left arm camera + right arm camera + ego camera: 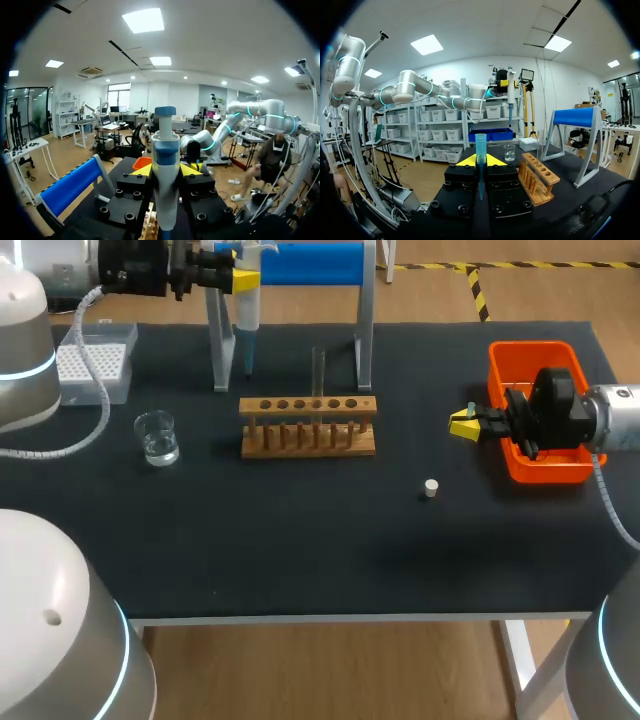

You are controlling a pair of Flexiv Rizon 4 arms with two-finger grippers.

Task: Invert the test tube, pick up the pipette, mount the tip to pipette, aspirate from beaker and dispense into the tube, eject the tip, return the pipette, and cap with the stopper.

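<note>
My left gripper is shut on the white-and-blue pipette, which hangs upright at the table's back by the stand. In the left wrist view the pipette stands between the yellow fingertips. A clear test tube stands upright in the wooden rack. My right gripper hovers beside the orange bin, shut on a blue pipette tip that points down between its fingers. The water beaker sits at the left. A small white stopper lies right of centre.
A tip box sits at the back left. The stand with the blue roller straddles the back middle, behind the rack. Bare black mat spreads across the table's front.
</note>
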